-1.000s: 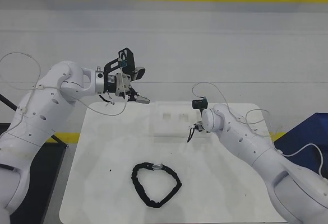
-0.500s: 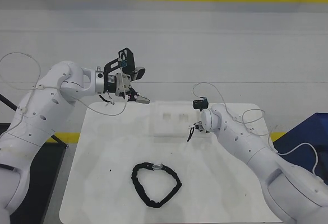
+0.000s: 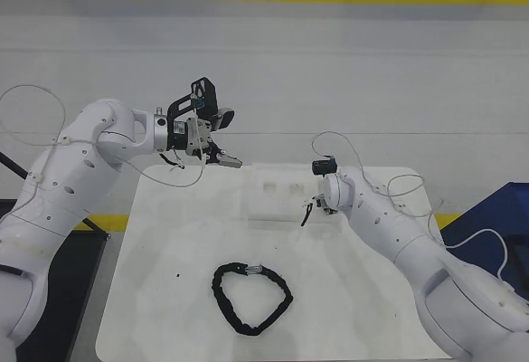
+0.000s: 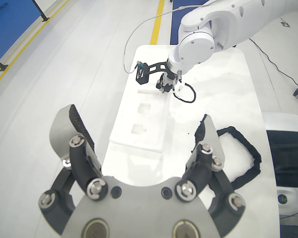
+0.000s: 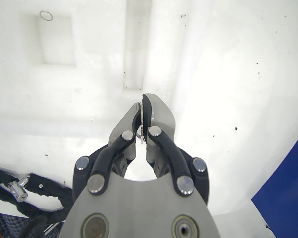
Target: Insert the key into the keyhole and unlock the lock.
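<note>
Holding a thin metal key [image 5: 140,121] edge-on in the right gripper [image 5: 142,102], fingers pinched all but together on its flat sides, only a sliver of metal showing between the pads; poised low over the white foam tray [image 5: 99,50], at the end of its long narrow slot, hard to tell whether touching it; hanging the left gripper [image 4: 138,116] wide open and empty above the far left corner of the table [image 3: 155,271], well apart from everything. Well short of the goal, judging by the black sleeved chain lock [image 3: 252,299] lying in a closed loop on the table nearer the robot, apart from the tray, with its silver cylinder [image 5: 19,190] on its side and no gripper near it. Plenty to go wrong from here: gripping so little of so thin a blade, likely to let it twist or slide in the pads on the carry or at first contact with the keyhole; pushing against a loose cylinder with nothing bracing it, likely to shove the chain across the table instead of seating the key; arriving at a slant to a sideways-facing keyhole, likely to jam or bend the blade.
</note>
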Controlling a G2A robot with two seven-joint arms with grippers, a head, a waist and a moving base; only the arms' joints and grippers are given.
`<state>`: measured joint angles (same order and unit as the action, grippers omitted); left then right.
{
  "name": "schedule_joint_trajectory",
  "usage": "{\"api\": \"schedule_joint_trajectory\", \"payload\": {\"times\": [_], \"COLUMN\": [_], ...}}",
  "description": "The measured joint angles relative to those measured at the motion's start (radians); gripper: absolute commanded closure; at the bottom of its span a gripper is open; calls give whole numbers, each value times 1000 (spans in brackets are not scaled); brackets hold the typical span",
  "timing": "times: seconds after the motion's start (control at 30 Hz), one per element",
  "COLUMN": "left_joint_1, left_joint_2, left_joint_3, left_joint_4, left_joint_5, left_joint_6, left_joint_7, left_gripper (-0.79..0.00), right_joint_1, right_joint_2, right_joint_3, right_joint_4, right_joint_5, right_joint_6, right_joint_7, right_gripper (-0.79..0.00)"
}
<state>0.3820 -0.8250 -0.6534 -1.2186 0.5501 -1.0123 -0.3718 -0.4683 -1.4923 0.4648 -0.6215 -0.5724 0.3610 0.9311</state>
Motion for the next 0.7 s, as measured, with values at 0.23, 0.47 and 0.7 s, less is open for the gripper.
{"api": "schedule_joint_trajectory", "payload": {"times": [0.23, 0.47, 0.7], "left_joint_1": [0, 0, 0], "left_joint_2": [0, 0, 0], "left_joint_3": [0, 0, 0], "left_joint_4": [0, 0, 0], "left_joint_5": [0, 0, 0], "left_joint_6": [0, 0, 0], "left_joint_7": [0, 0, 0], "left_gripper": [-785, -785, -785], "right_joint_1": [8, 16, 11], "right_joint_2": [-8, -2, 22], "right_joint_3": [15, 32, 77], "right_joint_4": [8, -24, -91], "right_joint_5": [-17, -54, -70], "right_joint_6": [-5, -3, -20], "right_joint_7": [8, 42, 82], "right_gripper": [0, 0, 0]}}
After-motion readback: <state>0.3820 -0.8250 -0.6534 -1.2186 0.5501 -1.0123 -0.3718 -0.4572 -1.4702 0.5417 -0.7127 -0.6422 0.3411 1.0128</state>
